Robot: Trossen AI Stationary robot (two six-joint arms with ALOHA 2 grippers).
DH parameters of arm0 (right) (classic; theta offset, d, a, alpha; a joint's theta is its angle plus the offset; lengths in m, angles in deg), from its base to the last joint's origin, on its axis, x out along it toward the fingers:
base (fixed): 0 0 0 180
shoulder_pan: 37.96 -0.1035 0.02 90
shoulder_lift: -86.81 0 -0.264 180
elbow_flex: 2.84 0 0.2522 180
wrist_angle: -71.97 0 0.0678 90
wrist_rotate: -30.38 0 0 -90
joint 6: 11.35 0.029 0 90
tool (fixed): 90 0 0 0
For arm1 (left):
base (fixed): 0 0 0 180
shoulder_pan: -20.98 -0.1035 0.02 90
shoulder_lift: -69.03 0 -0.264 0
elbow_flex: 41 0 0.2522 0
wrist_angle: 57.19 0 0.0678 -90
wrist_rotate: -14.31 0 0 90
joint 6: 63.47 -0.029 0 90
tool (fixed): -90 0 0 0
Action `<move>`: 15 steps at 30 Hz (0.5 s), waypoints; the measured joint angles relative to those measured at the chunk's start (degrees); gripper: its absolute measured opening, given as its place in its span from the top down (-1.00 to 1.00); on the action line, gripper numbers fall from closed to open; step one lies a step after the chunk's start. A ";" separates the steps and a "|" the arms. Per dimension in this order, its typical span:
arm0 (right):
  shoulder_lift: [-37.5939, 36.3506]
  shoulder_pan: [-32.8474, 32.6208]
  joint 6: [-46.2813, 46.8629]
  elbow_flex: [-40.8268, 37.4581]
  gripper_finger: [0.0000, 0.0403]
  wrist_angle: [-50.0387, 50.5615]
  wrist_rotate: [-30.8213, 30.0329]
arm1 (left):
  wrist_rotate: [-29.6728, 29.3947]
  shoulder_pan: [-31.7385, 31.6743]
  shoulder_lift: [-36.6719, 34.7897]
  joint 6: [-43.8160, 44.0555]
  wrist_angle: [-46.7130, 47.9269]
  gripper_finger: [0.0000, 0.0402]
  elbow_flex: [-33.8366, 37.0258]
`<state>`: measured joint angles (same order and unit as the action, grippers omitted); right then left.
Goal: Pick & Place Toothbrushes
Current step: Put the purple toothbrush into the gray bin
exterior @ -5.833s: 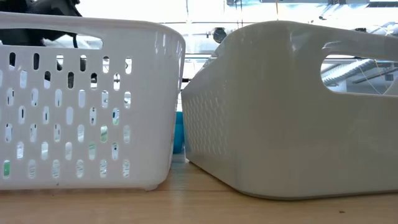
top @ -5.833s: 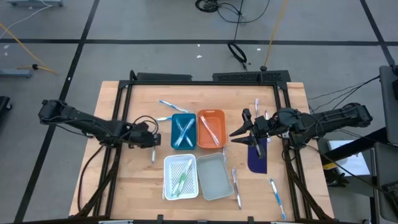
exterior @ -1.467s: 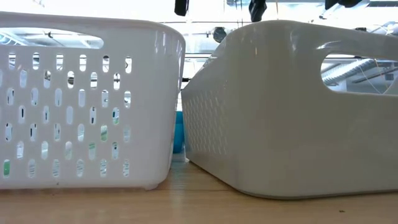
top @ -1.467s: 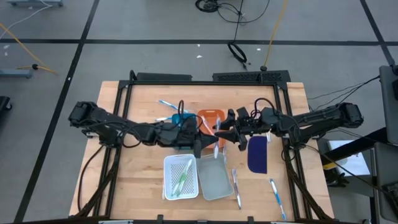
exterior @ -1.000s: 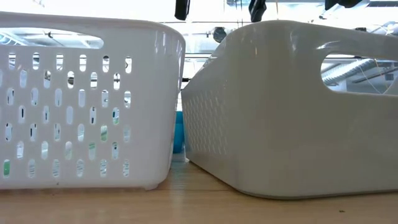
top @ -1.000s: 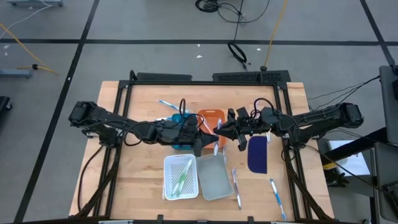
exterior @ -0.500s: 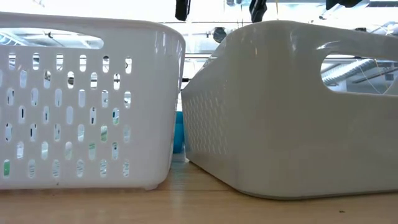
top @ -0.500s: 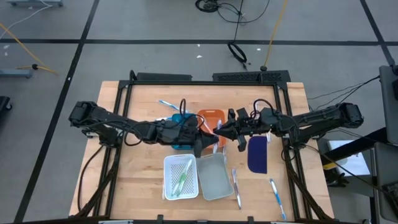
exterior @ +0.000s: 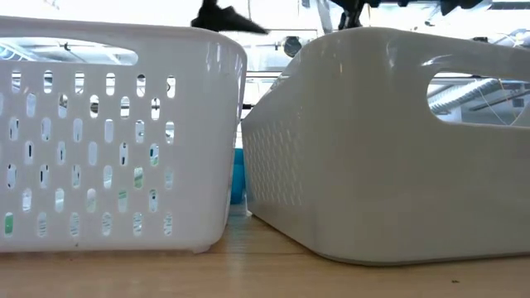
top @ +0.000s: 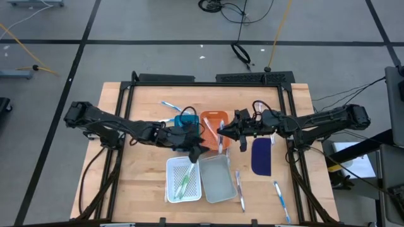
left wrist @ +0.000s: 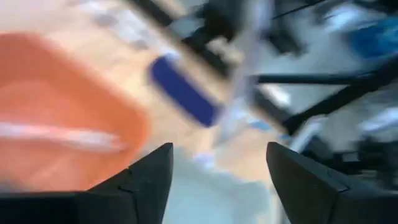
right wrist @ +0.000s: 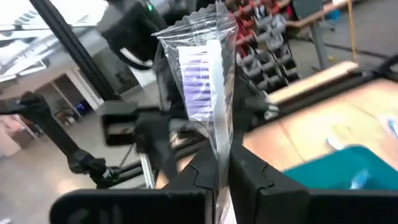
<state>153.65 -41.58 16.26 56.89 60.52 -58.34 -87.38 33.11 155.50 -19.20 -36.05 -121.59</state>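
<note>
On the table [top: 139, 183], four small trays are grouped at the middle, the orange tray [top: 213, 120] beneath the right hand [top: 222, 133], which is clamped on a wrapped toothbrush [right wrist: 207, 93]. The left hand [top: 197, 151], fingers spread apart and empty, is held over the white tray [top: 170, 189] and grey tray [top: 216, 187].

We reach both arms toward the middle of the table, nearly meeting. Our left tool [top: 197, 150] hangs with its fingers [left wrist: 140, 180] spread wide apart and nothing between them. Our right tool [top: 222, 132] has its fingers [right wrist: 202, 171] pinched together on a toothbrush [right wrist: 205, 93].
</note>
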 joint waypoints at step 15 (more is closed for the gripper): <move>-4.82 -0.84 1.89 0.00 0.95 0.51 33.93 | -19.67 5.38 -11.23 4.47 28.60 -0.35 0.00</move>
<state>148.83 -42.41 18.14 56.90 61.04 -24.41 -107.05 38.49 144.27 -14.73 -7.46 -121.59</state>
